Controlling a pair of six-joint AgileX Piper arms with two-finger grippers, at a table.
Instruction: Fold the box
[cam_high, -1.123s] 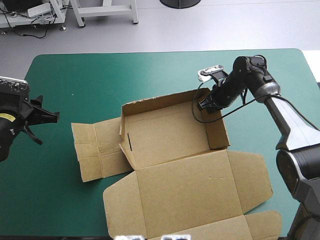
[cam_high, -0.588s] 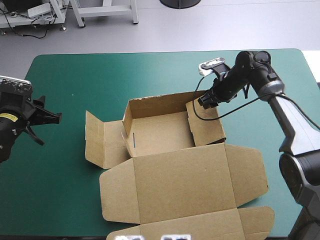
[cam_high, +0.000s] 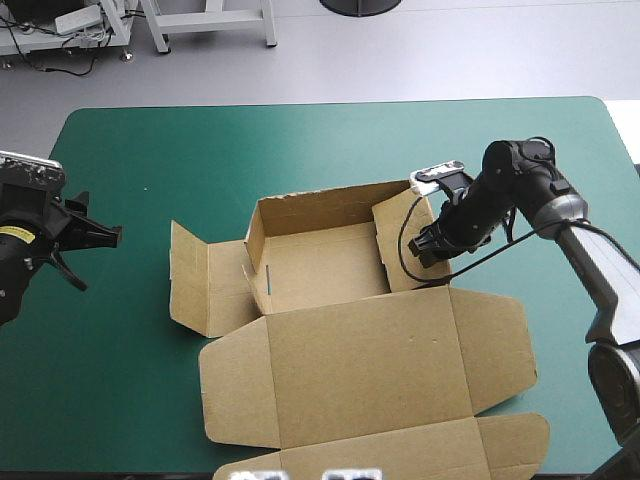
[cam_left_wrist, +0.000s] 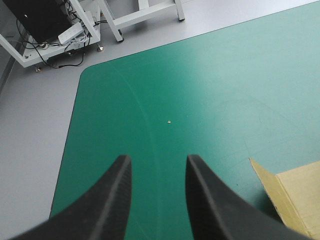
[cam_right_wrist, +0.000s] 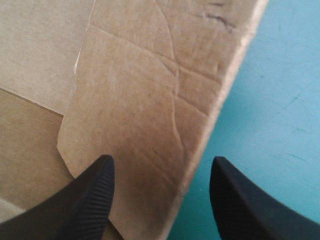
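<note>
The brown box (cam_high: 345, 320) is found at the middle of the counter, on the teal-green cover (cam_high: 150, 150). Its sheet is laid with the long axis from 12 to 6 o'clock, tipped slightly toward 11 and 5. The tray (cam_high: 320, 255), with walls raised and the opening turned upward, is placed at the 12 o'clock end. The lid (cam_high: 370, 370) is spread flat toward 6 o'clock and reaches the near edge. The tray's own long side is run from 9 to 3 o'clock. A side flap (cam_high: 200, 280) is spread out at 9 o'clock of the tray, partly raised off the cover.

The right hand (cam_high: 428, 245) is held at the tray's 3 o'clock wall. In the right wrist view its black fingers (cam_right_wrist: 95, 190) are seen parted and released, with the edge of the board wall between them; whether the board is touched cannot be told. The left hand (cam_high: 98, 255) is held at 9 o'clock, near the counter's left edge and well apart from the box, its fingers spread and nothing gripped. Only a corner of the board is seen ahead of it in the left wrist view.
</note>
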